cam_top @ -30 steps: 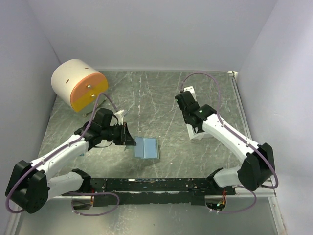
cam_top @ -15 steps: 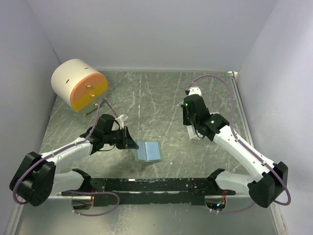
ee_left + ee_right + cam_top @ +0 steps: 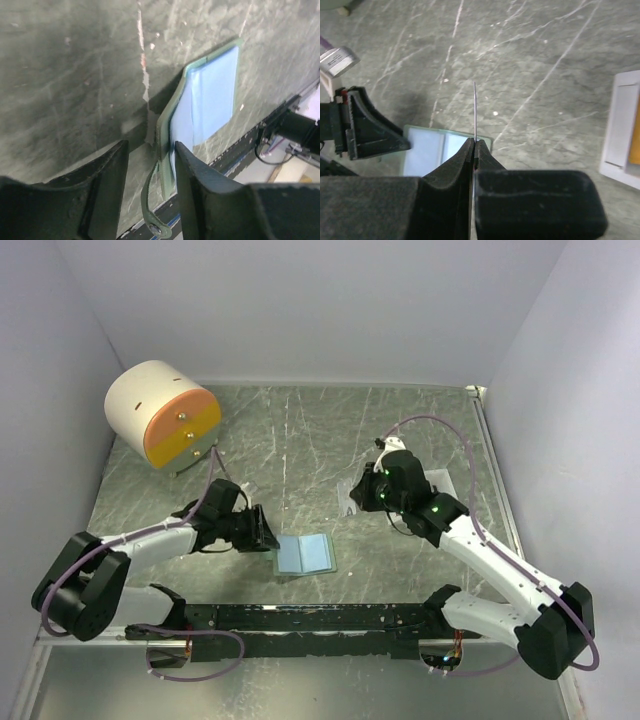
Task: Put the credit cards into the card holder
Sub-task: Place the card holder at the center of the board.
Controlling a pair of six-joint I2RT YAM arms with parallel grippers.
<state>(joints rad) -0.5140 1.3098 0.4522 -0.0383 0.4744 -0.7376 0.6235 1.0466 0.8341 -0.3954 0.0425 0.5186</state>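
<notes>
Moved since earlier: right arm has swung away from the white tray [image 3: 619, 125] toward the middle of the desk [image 3: 300, 430]; the left tool's jaws, shut a second ago, now stand apart; the card holder has slid a little toward the near edge.
Left tool [image 3: 151, 148]: released, jaws parted low over the desk, the card holder's raised left edge standing between them.
Card holder [image 3: 305, 554]: lies open near the middle of the desk, pale blue inside facing up, green rim showing, its snap strap [image 3: 151, 220] hanging by the left tool.
Right tool [image 3: 473, 143]: clenched on a credit card [image 3: 475, 107], which stands upright and edge-on above the fingertips, over the desk just beyond the card holder.
White tray: behind the right arm, well apart from the card holder.
Round cabinet [image 3: 163, 413]: far left corner, orange front facing the arms.
</notes>
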